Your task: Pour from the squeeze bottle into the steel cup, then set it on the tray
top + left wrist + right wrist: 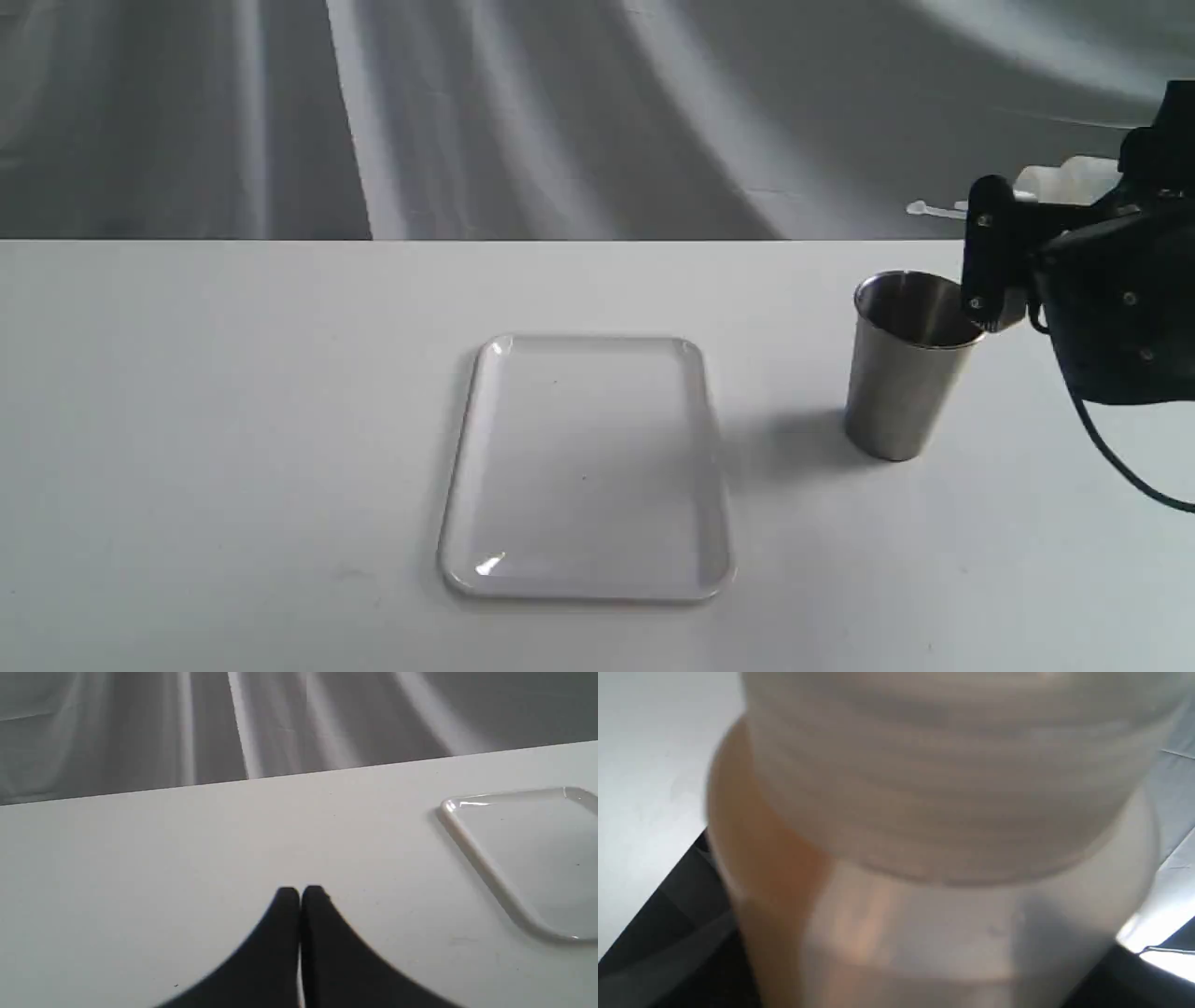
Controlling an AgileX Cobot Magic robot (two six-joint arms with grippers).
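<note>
The steel cup stands upright on the table, right of the tray. My right gripper is shut on the squeeze bottle, which it holds tipped on its side just above and behind the cup's right rim. The bottle's tethered cap sticks out to the left, and the nozzle is hidden behind a finger. No stream shows. Up close, the squeeze bottle fills the right wrist view, with orange liquid pooled along one side. My left gripper hovers shut over bare table, holding nothing.
The white tray lies flat in the middle of the white table and holds nothing. A grey draped backdrop hangs behind the table's far edge. A black cable loops below the right arm.
</note>
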